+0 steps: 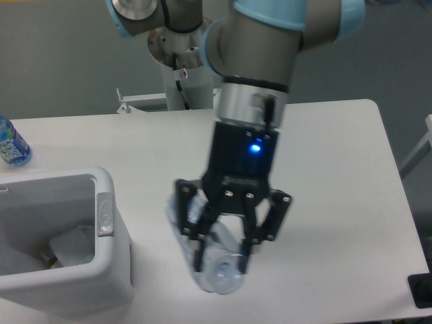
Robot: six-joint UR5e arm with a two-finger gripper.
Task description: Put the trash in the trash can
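My gripper (221,251) is shut on the clear crushed plastic bottle (210,266) and holds it well above the table, near the camera. The bottle runs from upper left to lower right under the fingers, its wide end lowest. The white trash can (108,270) stands at the lower left, with a grey latch (104,214) on its right rim. A flattened white carton (73,244) lies inside it. The gripper hangs to the right of the can, apart from its wall.
A small bottle with a bright blue label (11,144) stands at the table's left edge. The arm's base column (185,61) rises behind the table's far edge. A dark object (422,289) sits past the table's front right corner.
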